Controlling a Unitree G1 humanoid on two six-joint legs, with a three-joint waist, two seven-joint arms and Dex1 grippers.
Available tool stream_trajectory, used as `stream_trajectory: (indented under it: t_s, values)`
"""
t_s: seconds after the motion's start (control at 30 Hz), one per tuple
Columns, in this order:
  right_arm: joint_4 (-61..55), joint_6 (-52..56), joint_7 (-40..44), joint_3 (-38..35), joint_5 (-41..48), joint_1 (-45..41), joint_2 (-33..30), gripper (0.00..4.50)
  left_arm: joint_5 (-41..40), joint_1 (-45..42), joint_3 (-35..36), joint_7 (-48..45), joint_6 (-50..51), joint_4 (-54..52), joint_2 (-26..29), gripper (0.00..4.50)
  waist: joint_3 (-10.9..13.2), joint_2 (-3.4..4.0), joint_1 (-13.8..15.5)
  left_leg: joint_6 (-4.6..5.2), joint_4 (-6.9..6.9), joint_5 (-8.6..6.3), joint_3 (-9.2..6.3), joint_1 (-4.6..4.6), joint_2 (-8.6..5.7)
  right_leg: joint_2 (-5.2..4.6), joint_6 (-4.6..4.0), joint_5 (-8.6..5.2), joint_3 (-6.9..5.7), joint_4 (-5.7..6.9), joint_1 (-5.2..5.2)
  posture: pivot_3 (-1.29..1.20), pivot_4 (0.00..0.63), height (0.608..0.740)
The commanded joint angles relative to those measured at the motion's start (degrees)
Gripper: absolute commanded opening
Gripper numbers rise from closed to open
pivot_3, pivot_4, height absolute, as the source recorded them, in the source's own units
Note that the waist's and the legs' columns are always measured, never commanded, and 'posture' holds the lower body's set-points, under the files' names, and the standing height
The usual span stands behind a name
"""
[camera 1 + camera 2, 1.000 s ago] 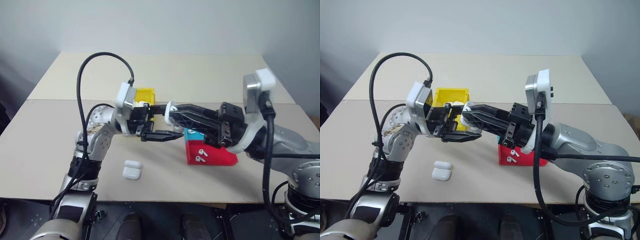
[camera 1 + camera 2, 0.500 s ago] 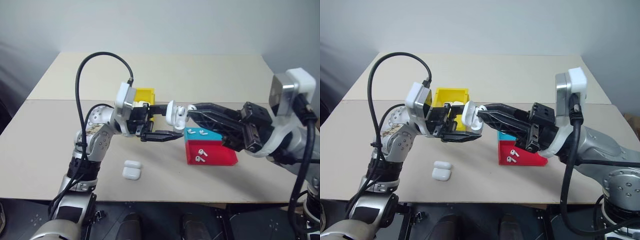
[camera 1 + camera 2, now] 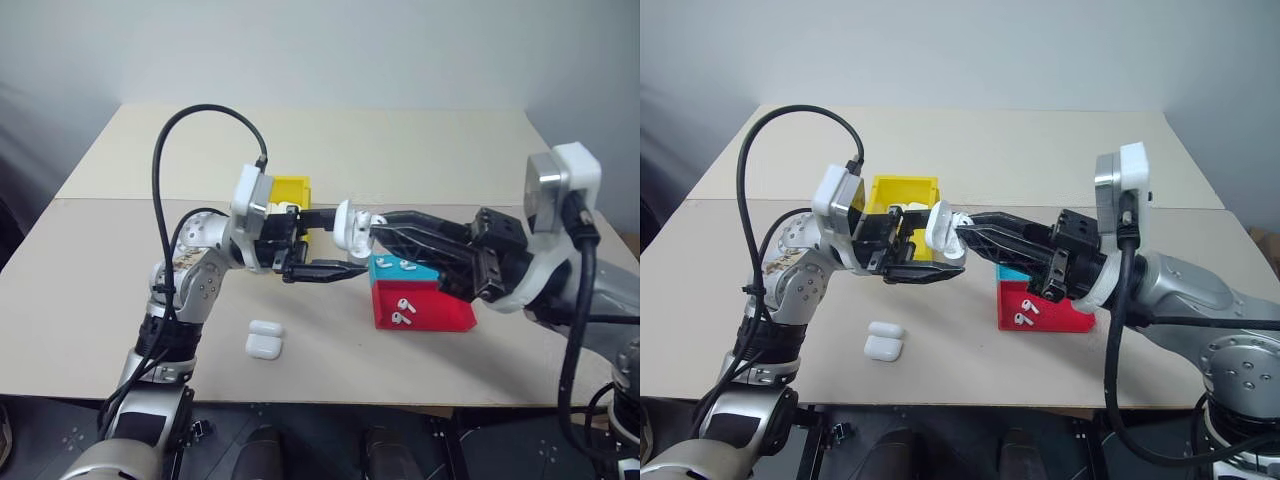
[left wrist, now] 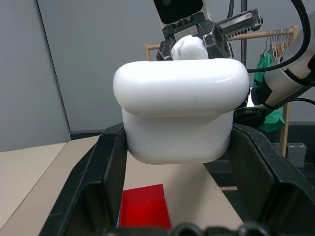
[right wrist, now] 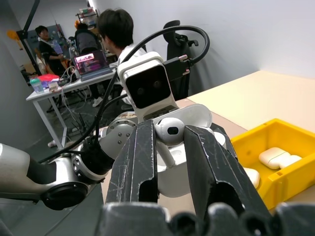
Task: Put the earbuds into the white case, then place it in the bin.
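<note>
The case (image 4: 180,115) is glossy white plastic, a rounded rectangle with soft corners. It is held above the table (image 3: 120,300), between the two black fingers of the left gripper (image 3: 322,243), which stand quite wide and press on its two sides. Its lid (image 3: 346,220) is flipped open and stands up, and the open mouth faces the right gripper (image 5: 167,142). The long axis of the case lies about level, across the left fingers.

The right fingers are nearly closed on one earbud (image 5: 169,129) (a tiny shiny white piece with a round head), just at the mouth of the case.

More earbuds (image 3: 403,311) lie on a low tray (image 3: 430,312), red with a blue part, under the right arm. The yellow bin (image 3: 902,193) is behind the left gripper and has white cases (image 5: 274,157) inside. One more closed case (image 3: 264,340) lies on the table near the front edge.
</note>
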Motion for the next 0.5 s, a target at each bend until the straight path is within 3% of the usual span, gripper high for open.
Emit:
stream_trajectory:
  t_s: [0.03,0.5]
  values:
    - [-0.1,-0.9,0.2,0.4,-0.8,-1.1,-0.6,0.62,-0.8,-1.0,0.7,-0.3,-0.6,-1.8,0.2,2.78,0.0,0.0,0.0,0.0,0.0,0.0,0.0,0.0,0.0,0.0,0.0,0.0,0.0,0.0,0.0,0.0,0.15,0.74]
    - [-1.2,-0.4,0.0,2.0,-2.1,-1.2,-1.1,0.62,-0.4,-1.3,0.2,-0.2,-0.8,-2.0,0.0,2.78,0.0,0.0,0.1,0.0,0.0,0.0,0.0,-0.01,0.0,0.0,0.0,0.0,-0.01,-0.01,0.0,0.0,0.15,0.74]
